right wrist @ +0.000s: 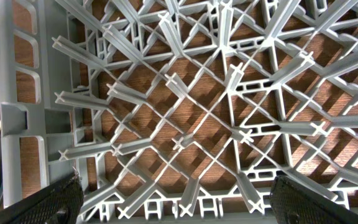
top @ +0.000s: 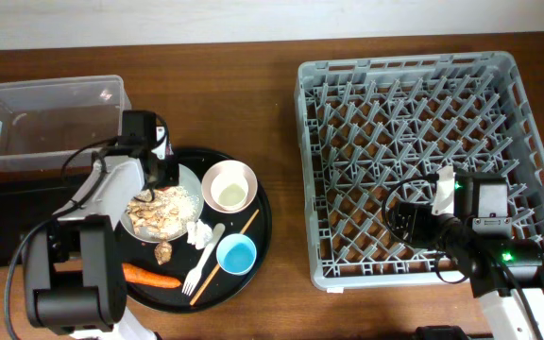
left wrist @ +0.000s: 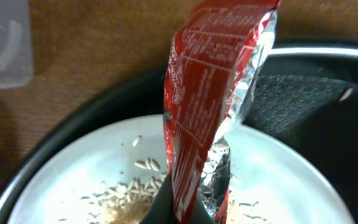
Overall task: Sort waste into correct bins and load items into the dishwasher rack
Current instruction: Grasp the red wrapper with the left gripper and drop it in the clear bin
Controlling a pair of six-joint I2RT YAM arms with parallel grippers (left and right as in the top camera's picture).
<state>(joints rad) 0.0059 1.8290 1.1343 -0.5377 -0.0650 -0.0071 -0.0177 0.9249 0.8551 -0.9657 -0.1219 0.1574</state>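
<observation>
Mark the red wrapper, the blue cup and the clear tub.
red wrapper (left wrist: 197, 93), left wrist view, on its printed red face.
blue cup (top: 236, 253), overhead view, on the middle of its opening.
clear tub (top: 50, 127), overhead view, on its bare floor.

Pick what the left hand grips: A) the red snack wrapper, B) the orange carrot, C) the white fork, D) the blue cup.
A: the left wrist view shows the red snack wrapper standing up from the left hand, over the plate.
</observation>
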